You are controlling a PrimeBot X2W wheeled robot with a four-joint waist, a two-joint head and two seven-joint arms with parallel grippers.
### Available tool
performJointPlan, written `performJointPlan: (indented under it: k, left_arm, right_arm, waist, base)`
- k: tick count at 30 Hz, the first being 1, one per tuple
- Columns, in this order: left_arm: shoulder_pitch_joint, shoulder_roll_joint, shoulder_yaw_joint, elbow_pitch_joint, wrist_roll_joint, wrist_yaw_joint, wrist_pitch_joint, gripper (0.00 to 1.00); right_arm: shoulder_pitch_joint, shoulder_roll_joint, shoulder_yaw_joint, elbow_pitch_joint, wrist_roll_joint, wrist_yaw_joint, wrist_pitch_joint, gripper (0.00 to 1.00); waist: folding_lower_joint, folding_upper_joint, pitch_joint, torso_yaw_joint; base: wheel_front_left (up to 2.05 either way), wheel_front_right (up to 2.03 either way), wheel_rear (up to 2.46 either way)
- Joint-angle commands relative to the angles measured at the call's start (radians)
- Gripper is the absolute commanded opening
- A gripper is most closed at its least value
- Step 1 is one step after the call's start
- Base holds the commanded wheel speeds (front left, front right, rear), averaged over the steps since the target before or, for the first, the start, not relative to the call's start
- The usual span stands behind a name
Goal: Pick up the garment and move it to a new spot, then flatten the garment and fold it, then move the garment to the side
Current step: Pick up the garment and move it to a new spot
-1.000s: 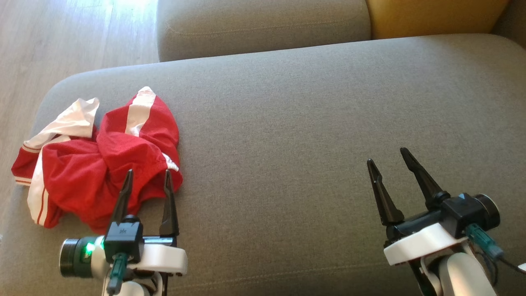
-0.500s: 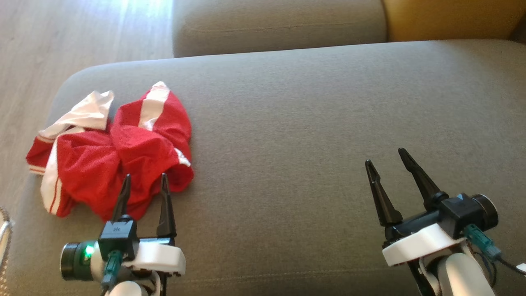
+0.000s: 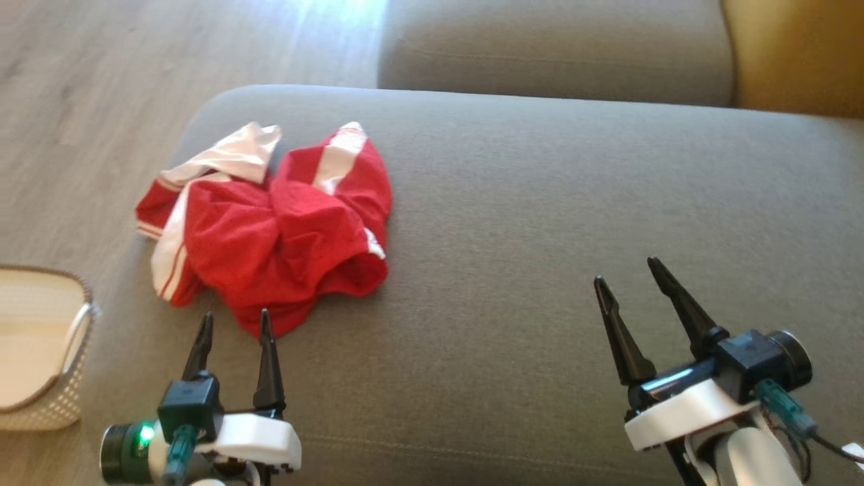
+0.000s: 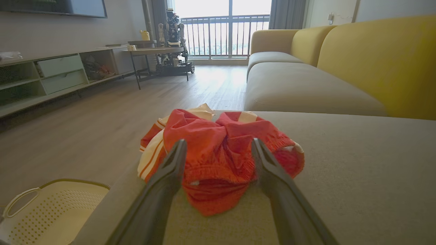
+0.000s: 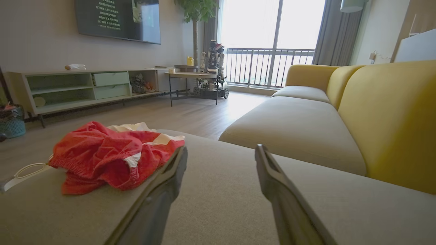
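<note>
Grey sofa seat [image 3: 540, 202], red garment [image 3: 283, 229] just beyond left end effector [image 3: 235, 314], spread wide, empty

We count one garment [image 3: 277, 229], red with white stripes, and one white perforated basket [image 3: 61, 405]. There are two grippers, the left gripper [image 3: 235, 314] and the right gripper [image 3: 625, 270], each with two fingers [image 3: 268, 371], four in all. The sofa [image 5: 385, 119] shows us three grey seat cushions [image 5: 293, 132]. Farther off we count one television [image 5: 117, 18], one long shelf unit [image 5: 78, 88], one tall plant [image 5: 196, 10] and one other robot [image 5: 213, 58].
</note>
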Motion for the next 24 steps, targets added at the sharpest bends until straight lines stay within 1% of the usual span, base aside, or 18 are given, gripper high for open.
performJointPlan:
  k: [1,6,7,12,18,24]
  left_arm:
    - [-0.035,-0.002,0.041,-0.027,0.003,-0.004,-0.012,1.0]
    - [-0.028,-0.005,0.052,-0.024,0.007,-0.014,-0.012,1.0]
    - [-0.024,-0.007,0.055,-0.022,0.01,-0.014,-0.012,1.0]
    - [-0.019,-0.01,0.061,-0.023,0.011,-0.023,-0.012,1.0]
    - [-0.008,-0.013,0.069,-0.025,0.01,-0.022,-0.012,1.0]
    - [-0.022,-0.016,0.072,-0.033,-0.008,-0.021,-0.012,1.0]
  right_arm:
    - [-0.021,-0.01,0.021,-0.03,0.0,0.0,-0.009,1.0]
    - [-0.013,-0.01,0.025,-0.024,0.004,0.0,-0.009,1.0]
    - [-0.008,-0.01,0.027,-0.02,0.005,0.0,-0.009,1.0]
    - [0.001,-0.01,0.027,-0.019,0.003,0.0,-0.009,1.0]
    - [0.014,-0.01,0.034,-0.018,-0.005,0.0,-0.009,1.0]
    - [0.014,-0.01,0.023,-0.019,-0.033,0.0,-0.009,1.0]
  waist:
    - [0.0,0.0,-0.008,0.032]
    - [0.0,0.0,-0.02,0.086]
    - [0.0,0.0,-0.025,0.105]
    - [0.0,0.0,-0.031,0.142]
    - [0.0,0.0,-0.025,0.157]
    - [0.0,0.0,0.013,0.148]
  base:
    - [0.0,0.0,0.0]
    - [0.0,0.0,0.0]
    - [0.0,0.0,0.0]
    - [0.0,0.0,0.0]
    - [0.0,0.0,0.0]
    - [0.0,0.0,0.0]
